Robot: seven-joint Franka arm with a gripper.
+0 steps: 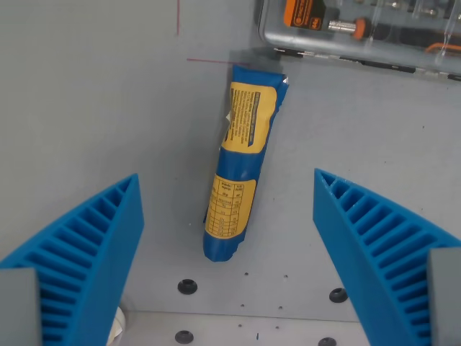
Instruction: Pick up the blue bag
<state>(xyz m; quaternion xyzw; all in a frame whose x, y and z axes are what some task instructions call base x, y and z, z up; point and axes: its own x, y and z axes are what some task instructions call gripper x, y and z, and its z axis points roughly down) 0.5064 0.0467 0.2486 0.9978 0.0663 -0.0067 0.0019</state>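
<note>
Grey desk carries the blue bag, lying flat between the fingers of the wide-spread claw.

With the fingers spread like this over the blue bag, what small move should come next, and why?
Probably a straight descent. The gripper is open, and the blue bag lies flat on the table between the fingers, untouched, with room on both sides. Lowering first should let them close across its narrow width.
</note>
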